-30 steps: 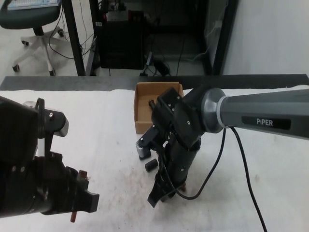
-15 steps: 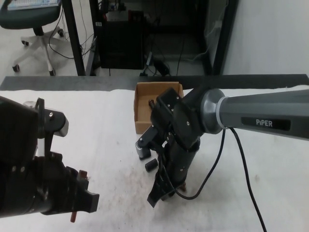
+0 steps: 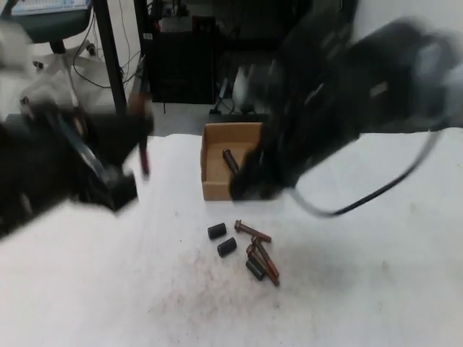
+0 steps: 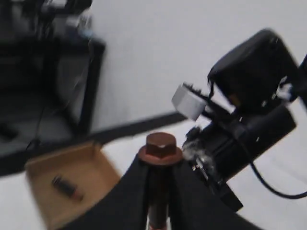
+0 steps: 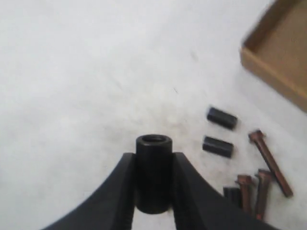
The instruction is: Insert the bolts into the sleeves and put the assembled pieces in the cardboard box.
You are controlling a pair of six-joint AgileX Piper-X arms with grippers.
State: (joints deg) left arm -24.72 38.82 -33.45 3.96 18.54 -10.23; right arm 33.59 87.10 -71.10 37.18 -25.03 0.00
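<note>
In wrist views: left end effector (image 4: 158, 165) clamps bolt (image 4: 159, 147); right end effector (image 5: 153, 158) clamps sleeve (image 5: 153, 177).

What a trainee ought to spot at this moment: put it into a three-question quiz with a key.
1. True or false: the left jaws are shut on a bolt.
2. Pick one. The right jaws hold: A) a bolt; B) a black sleeve; C) nothing.
3. Fill in the number: the pieces that can be seen lying inside the cardboard box number ___.

Key: 1 true. 2 B. 3 one.
</note>
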